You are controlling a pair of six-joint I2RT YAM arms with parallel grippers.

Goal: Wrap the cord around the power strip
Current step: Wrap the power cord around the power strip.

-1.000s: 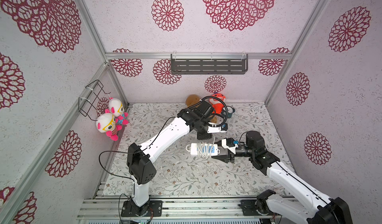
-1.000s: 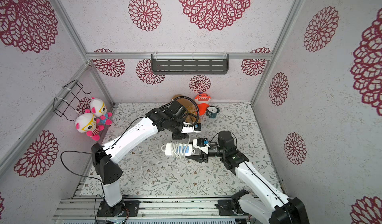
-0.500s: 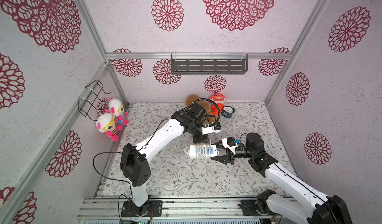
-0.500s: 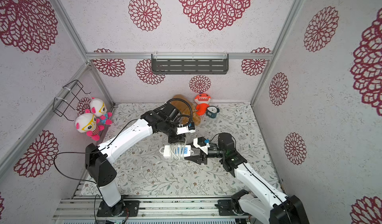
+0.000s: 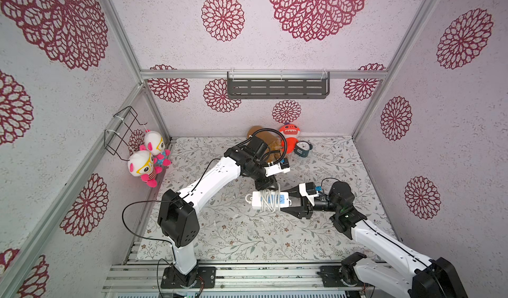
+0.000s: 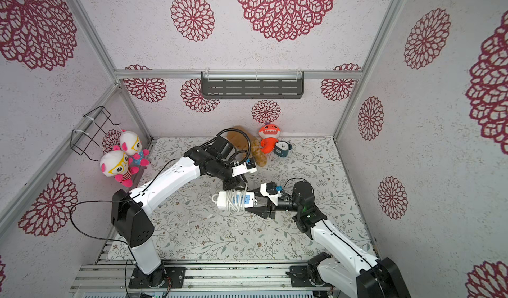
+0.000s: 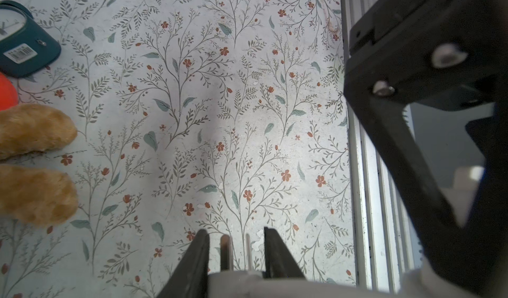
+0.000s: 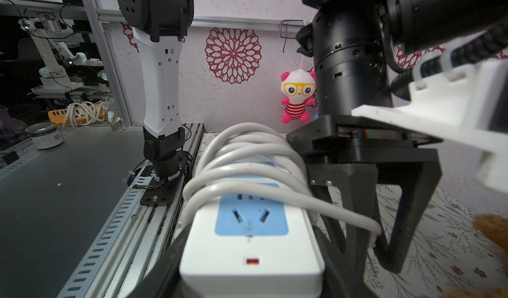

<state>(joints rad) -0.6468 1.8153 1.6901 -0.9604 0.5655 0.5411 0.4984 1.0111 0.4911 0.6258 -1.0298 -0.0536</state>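
The white power strip [image 5: 257, 200] [image 6: 223, 200] [image 8: 250, 258], with light blue socket panels, is held level well above the floral mat. My right gripper [image 5: 287, 201] [image 6: 254, 202] [image 8: 250, 269] is shut on its right end, one finger on each long side. The white cord [image 5: 270, 200] [image 6: 236, 200] [image 8: 247, 151] lies in several loops around the strip's middle. My left gripper [image 5: 268, 185] [image 6: 233, 185] [image 7: 236, 232] points down just behind the loops. It is shut on the cord's plug [image 7: 236, 278], whose metal prongs [image 7: 226, 251] stick out between the fingers.
A brown plush [image 5: 270, 145], an orange plush [image 5: 289, 134] and a teal clock [image 5: 302, 147] sit at the back of the mat. Two pink-and-white dolls [image 5: 143, 167] hang at the left wall under a wire basket [image 5: 121, 130]. A grey shelf [image 5: 277, 86] is on the back wall.
My left arm has shifted only a little, keeping the plug close behind the wrapped strip. The right gripper and the strip have barely shifted.
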